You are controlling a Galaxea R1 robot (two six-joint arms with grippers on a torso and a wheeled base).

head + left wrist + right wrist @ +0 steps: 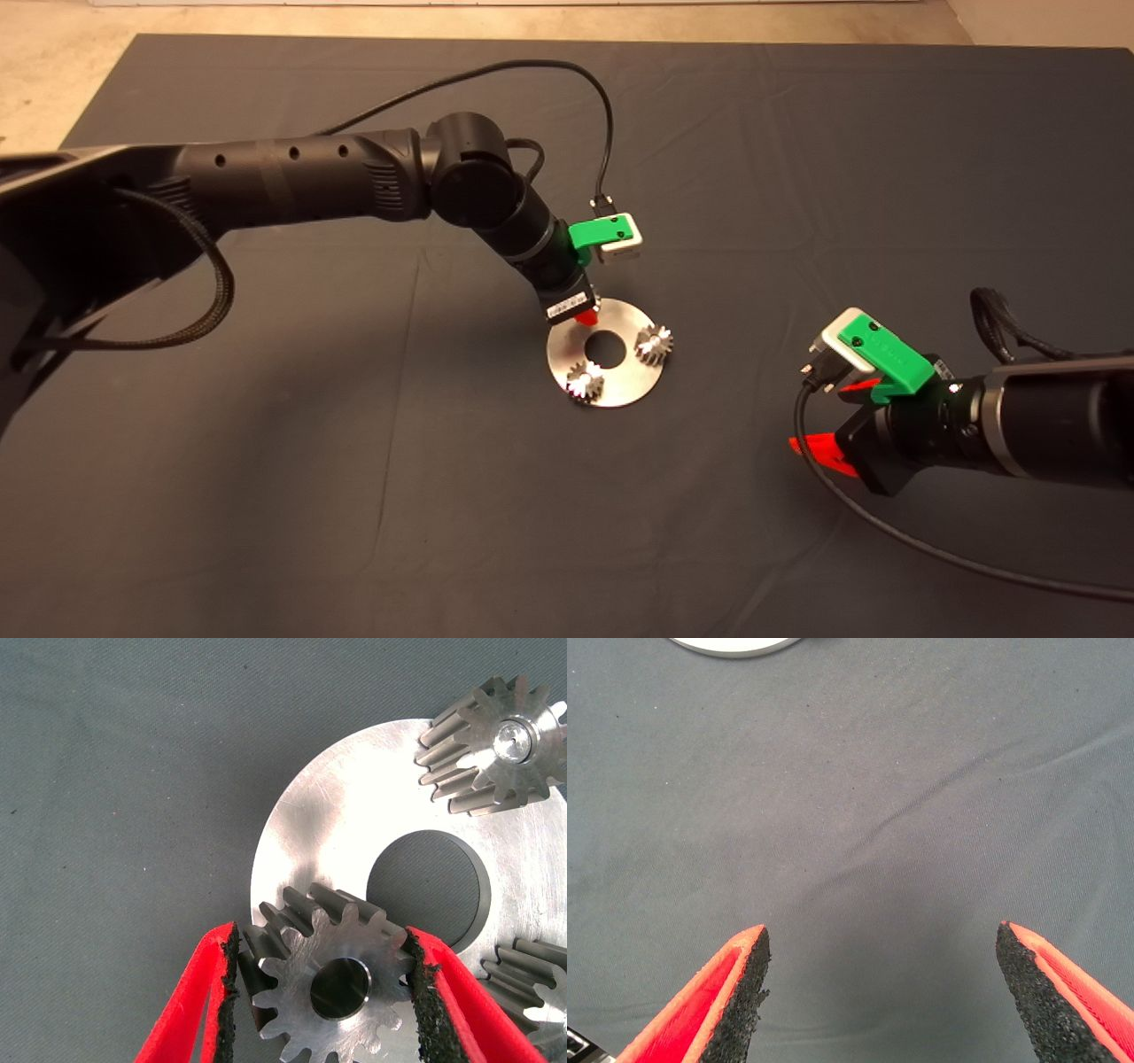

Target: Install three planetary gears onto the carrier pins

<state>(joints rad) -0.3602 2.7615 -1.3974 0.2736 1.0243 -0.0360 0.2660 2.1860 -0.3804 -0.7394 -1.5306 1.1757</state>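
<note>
Three gears: all three planetary gears sit on the silver disc [605, 353] — one at its near-left edge [586, 382], one on its right side [654, 343], and the third gear [332, 979] under my left arm.
Third gear: in the left wrist view no pin end shows in its bore, so I cannot tell whether it is on its peg or fully down.
Left claw [323, 992]: over the far-left part of the disc, its pads [429, 992] against the third gear's teeth on either side — I read it as gripping that gear.
Right claw [881, 992]: parked low over the mat well to the right of the disc, fingers part open, nothing between them.
Carrier pins: one silver tip [512, 738] shows in the centre of a seated gear; the rest of the pegs are hidden by the gears.
Step in hand: seating the last gear. I would keep the claw square to the disc, press gently and let go only once the gear rests flat, then lift straight up so the pads do not drag the teeth.
Risk: a tilted release could bind the gear on its peg or shift the loose disc.
Worktop: dark mat [266, 496], faintly creased, otherwise bare around the disc.
Room: pale floor [53, 62] shows beyond the mat's far edge.
</note>
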